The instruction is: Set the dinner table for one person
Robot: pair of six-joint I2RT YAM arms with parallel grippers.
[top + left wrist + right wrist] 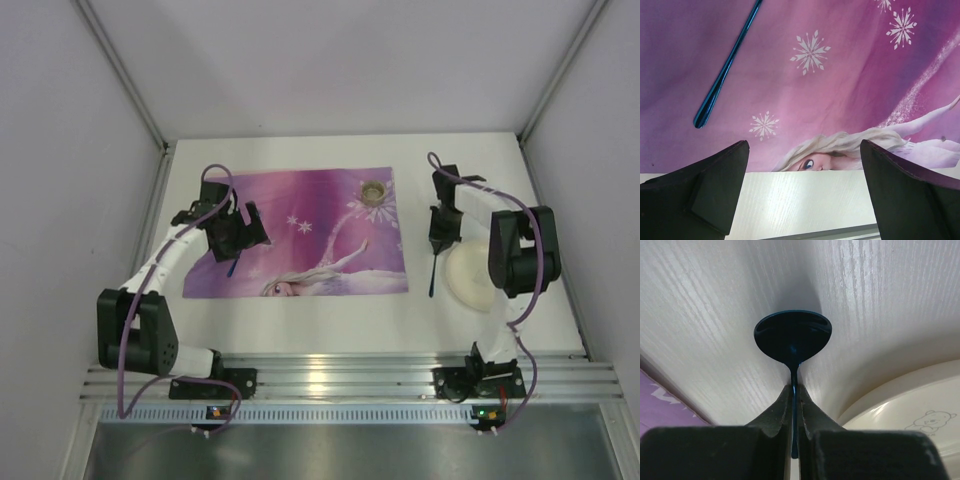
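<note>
One blue spoon (792,335) in right gripper (794,391), bowl seemingly farward

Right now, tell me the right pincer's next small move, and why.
Probably ease the spoon down onto the dinner table and open. The right pincer is shut on its handle, and the bowl is over bare white tabletop between the placemat and the cream plate, a fair spot for it.

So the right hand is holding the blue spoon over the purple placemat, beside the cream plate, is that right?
Not quite. The right hand holds the blue spoon beside the cream plate, but over the bare white dinner table, not the purple placemat. The right wrist view shows it.
</note>
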